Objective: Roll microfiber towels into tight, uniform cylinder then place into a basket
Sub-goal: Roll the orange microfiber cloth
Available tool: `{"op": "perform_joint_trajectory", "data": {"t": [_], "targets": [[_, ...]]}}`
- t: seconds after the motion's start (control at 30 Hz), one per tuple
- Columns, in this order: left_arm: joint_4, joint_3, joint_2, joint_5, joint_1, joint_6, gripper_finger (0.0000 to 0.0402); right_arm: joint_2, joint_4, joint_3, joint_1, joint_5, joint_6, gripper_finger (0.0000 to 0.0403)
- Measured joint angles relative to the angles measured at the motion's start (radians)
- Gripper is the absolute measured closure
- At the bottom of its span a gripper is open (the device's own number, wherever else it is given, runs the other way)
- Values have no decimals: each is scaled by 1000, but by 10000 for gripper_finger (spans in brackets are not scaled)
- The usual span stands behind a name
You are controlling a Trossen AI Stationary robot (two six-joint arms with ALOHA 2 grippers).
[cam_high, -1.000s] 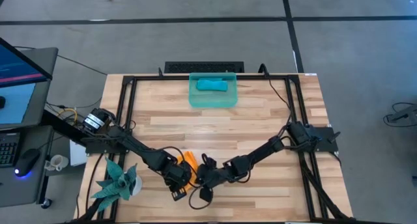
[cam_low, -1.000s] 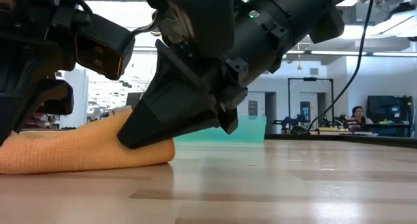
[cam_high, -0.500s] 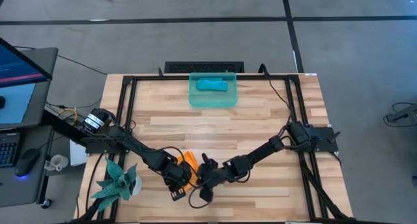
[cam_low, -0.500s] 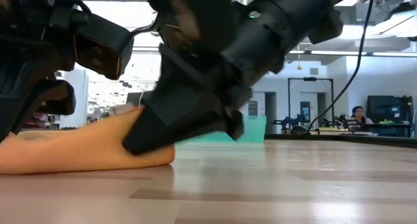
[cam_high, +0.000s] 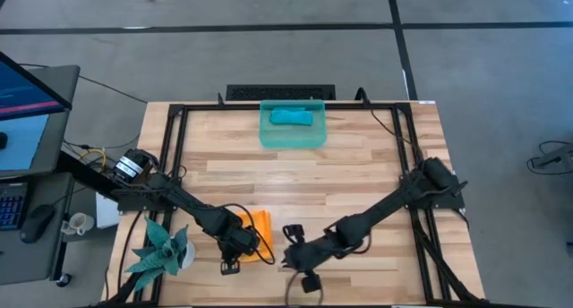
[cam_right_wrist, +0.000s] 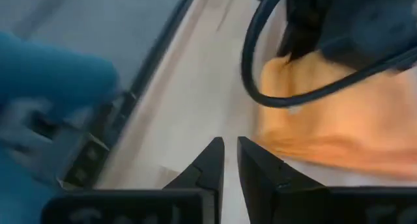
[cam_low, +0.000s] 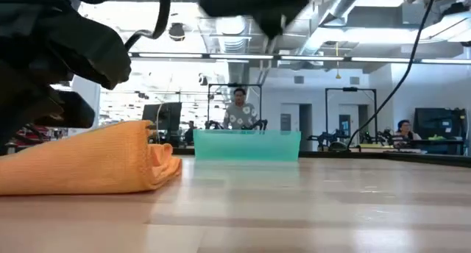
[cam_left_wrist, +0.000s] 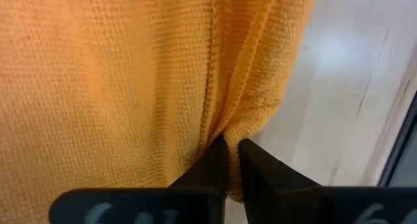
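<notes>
The orange towel (cam_high: pixel 259 226) lies on the table near its front edge as a folded lump; in the low view the towel (cam_low: pixel 88 165) shows loose layers at its right end. My left gripper (cam_high: pixel 235 248) stands at its near left part, shut on the cloth. My right gripper (cam_high: pixel 288 252) hangs above the table to the towel's right, shut, with nothing between its fingers (cam_right_wrist: pixel 229 152). The teal-blue towel (cam_high: pixel 291 117) lies rolled inside the basket (cam_high: pixel 269 138) at the table's far edge. My left gripper pinches a puckered fold of the orange towel (cam_left_wrist: pixel 220 123) between its two fingertips, beside a seam in the cloth. The fingers come from above, pointing steeply down. The towel lies slack on the table around them.
A teal spiky plant figure (cam_high: pixel 163 250) stands at the near left corner. Black frame rails (cam_high: pixel 179 156) run along the table's sides. Bare wood lies between the towel and the basket (cam_low: pixel 246 145). A person (cam_low: pixel 239 109) stands in the room beyond the table.
My right gripper has let go of the orange towel's right end and risen, drawing back toward the table's near right. My left gripper has rolled about its wrist while staying on the cloth. The towel's right end now lies uncovered and looser.
</notes>
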Motion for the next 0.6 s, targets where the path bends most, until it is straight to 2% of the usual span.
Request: {"op": "perform_joint_trajectory", "data": {"t": [0.1,0.23,0.43,0.6], "targets": [[-6,1,0,-36,-3,72,387,-20,-36,0,38,123,-145,338],[-6,2,-3,-107,-6,152,387,28,-53,-1,75,262,-202,338],[-15,38,3,-208,1,188,387,60,-38,-1,82,267,-198,338],[-12,71,3,-223,15,124,387,59,-17,-2,73,262,-232,329]]}}
